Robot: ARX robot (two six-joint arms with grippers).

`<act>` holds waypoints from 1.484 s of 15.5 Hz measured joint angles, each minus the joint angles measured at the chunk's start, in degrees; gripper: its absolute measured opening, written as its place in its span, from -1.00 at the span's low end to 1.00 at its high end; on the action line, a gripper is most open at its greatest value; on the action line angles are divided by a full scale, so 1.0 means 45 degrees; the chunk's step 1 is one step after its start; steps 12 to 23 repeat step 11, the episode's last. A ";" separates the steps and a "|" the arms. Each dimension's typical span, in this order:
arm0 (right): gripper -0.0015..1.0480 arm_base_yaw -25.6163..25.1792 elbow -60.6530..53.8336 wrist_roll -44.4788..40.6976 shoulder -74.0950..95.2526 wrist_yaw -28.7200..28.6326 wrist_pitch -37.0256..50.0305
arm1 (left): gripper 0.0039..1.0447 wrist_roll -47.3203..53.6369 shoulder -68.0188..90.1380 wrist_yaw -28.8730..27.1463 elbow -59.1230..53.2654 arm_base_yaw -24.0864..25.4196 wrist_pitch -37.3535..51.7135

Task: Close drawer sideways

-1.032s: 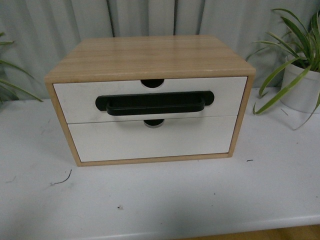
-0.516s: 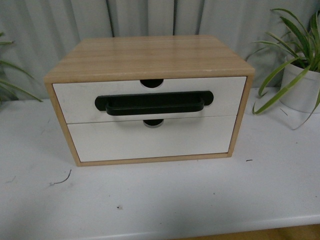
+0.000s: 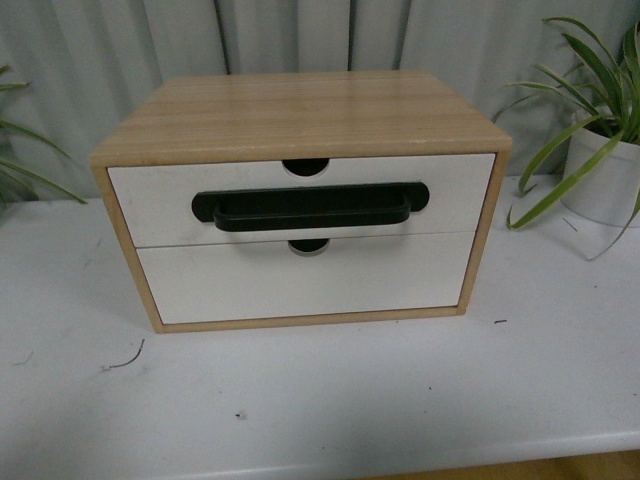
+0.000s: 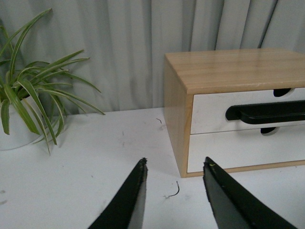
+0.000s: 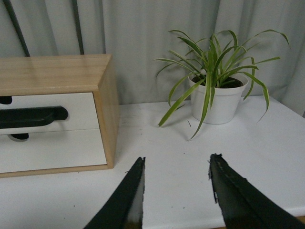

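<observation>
The drawer (image 3: 160,200) is the upper white front with a long black bar handle (image 3: 310,207) and a half-round notch (image 3: 305,166) in its top edge. It sits level with the front of the light wood cabinet (image 3: 300,110); its wood sides are hidden. It also shows in the left wrist view (image 4: 209,112) and the right wrist view (image 5: 81,112). My left gripper (image 4: 175,164) is open and empty, over the table by the cabinet's left corner. My right gripper (image 5: 177,160) is open and empty, off the cabinet's right side. Neither arm shows in the front view.
A plain white drawer front (image 3: 300,283) without a handle sits below. A potted plant (image 3: 600,170) stands right of the cabinet; another plant (image 4: 28,109) stands to its left. Grey curtain (image 3: 300,35) hangs behind. A small wire scrap (image 3: 125,360) lies on the white table (image 3: 330,400).
The cabinet's picture shifts by a few pixels between frames; nothing else has visibly changed.
</observation>
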 joint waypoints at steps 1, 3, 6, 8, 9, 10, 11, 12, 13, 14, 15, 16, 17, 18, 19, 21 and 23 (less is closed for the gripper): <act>-0.01 0.0000 0.0000 0.0000 0.0000 0.0000 0.0000 | -0.04 0.0000 0.0000 0.0000 0.0000 0.0000 0.0005; 0.34 0.0000 0.0000 0.0000 0.0000 0.0000 0.0000 | 0.30 0.0000 0.0000 0.0000 0.0000 0.0000 0.0005; 0.89 0.0000 0.0000 0.0005 0.0000 0.0000 0.0000 | 0.86 0.0000 0.0000 0.0000 0.0000 0.0000 0.0000; 0.85 0.0000 0.0000 0.0005 0.0000 0.0000 0.0000 | 0.86 0.0010 0.0000 0.0000 0.0000 0.0000 0.0005; 0.87 0.0000 0.0000 0.0005 0.0000 0.0000 0.0000 | 0.87 0.0005 0.0000 0.0000 0.0000 0.0000 0.0005; 0.88 0.0000 0.0000 0.0005 0.0000 0.0000 -0.0005 | 0.88 0.0005 0.0000 -0.0005 0.0000 0.0000 0.0005; 0.88 0.0000 0.0000 0.0005 0.0000 0.0000 0.0000 | 0.88 0.0005 0.0000 0.0000 0.0000 0.0000 0.0005; 0.88 0.0000 0.0000 0.0005 0.0000 0.0000 0.0000 | 0.88 0.0005 0.0000 0.0000 0.0000 0.0000 0.0005; 0.88 0.0000 0.0000 0.0005 0.0000 0.0000 0.0000 | 0.88 0.0005 0.0000 0.0000 0.0000 0.0000 0.0005; 0.88 0.0000 0.0000 0.0005 0.0000 0.0000 0.0000 | 0.88 0.0005 0.0000 0.0000 0.0000 0.0000 0.0005; 0.88 0.0000 0.0000 0.0005 0.0000 0.0000 0.0000 | 0.88 0.0005 0.0000 0.0000 0.0000 0.0000 0.0005; 0.88 0.0000 0.0000 0.0005 0.0000 0.0000 0.0000 | 0.88 0.0005 0.0000 0.0000 0.0000 0.0000 0.0005; 0.88 0.0000 0.0000 0.0005 0.0000 0.0000 0.0000 | 0.88 0.0005 0.0000 0.0000 0.0000 0.0000 0.0005; 0.88 0.0000 0.0000 0.0005 0.0000 0.0000 0.0000 | 0.88 0.0005 0.0000 0.0000 0.0000 0.0000 0.0005; 0.88 0.0000 0.0000 0.0005 0.0000 0.0000 0.0000 | 0.88 0.0005 0.0000 0.0000 0.0000 0.0000 0.0005; 0.88 0.0000 0.0000 0.0005 0.0000 0.0000 0.0000 | 0.88 0.0005 0.0000 0.0000 0.0000 0.0000 0.0005; 0.88 0.0000 0.0000 0.0005 0.0000 0.0000 0.0000 | 0.88 0.0005 0.0000 0.0000 0.0000 0.0000 0.0005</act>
